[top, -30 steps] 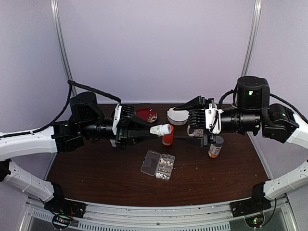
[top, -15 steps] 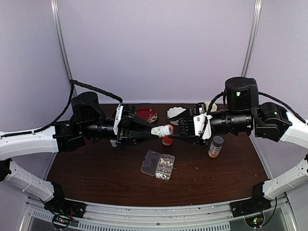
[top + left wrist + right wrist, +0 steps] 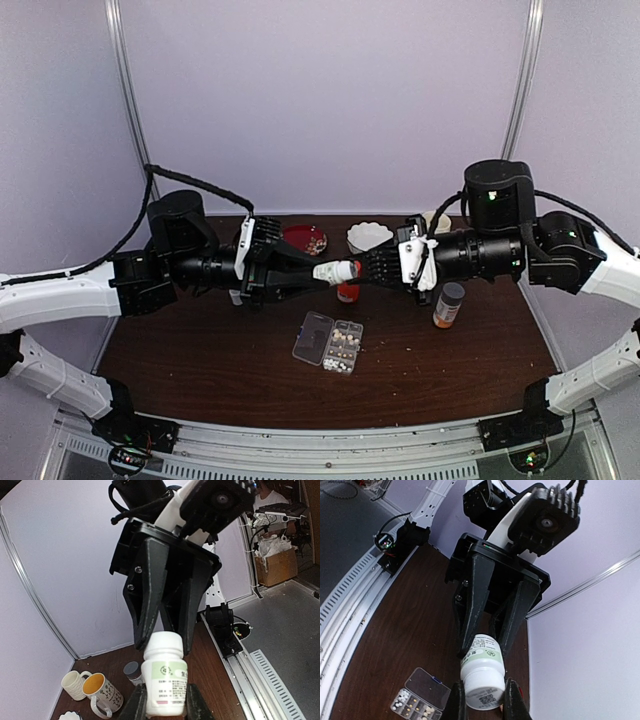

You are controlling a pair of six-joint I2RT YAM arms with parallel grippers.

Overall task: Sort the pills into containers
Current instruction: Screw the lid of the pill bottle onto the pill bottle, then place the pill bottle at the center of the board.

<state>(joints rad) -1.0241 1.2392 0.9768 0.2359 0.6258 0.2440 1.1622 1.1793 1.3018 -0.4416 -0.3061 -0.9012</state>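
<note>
- The left fingers point(image 3: 316, 279) are nearly closed and grip the body of a white bottle point(image 3: 335, 270), one finger on each side.
- The right fingers point(image 3: 362, 270) come from the opposite side. They are drawn in against the cap end of the same bottle, and in the wrist views both fingers touch it.
- The bottle lies about horizontal in the air between the two arms. It is above the counter point(image 3: 200, 360) and a little behind the organizer point(image 3: 328, 342).
- The organizer lies flat on the counter with its clear lid open to the left.
- The pills point(image 3: 345, 345) are small white and pale tablets. They lie in the cells of the organizer's right half, and how many are in each cell I cannot tell.
- A red bottle point(image 3: 348, 292) stands just behind the organizer, under the held bottle.
- A brown bottle point(image 3: 447, 305) with a grey cap stands to the right of the organizer, well apart from it.
- Farther behind the organizer are a red dish point(image 3: 304, 238) and a white bowl point(image 3: 368, 237), near each other.
</note>
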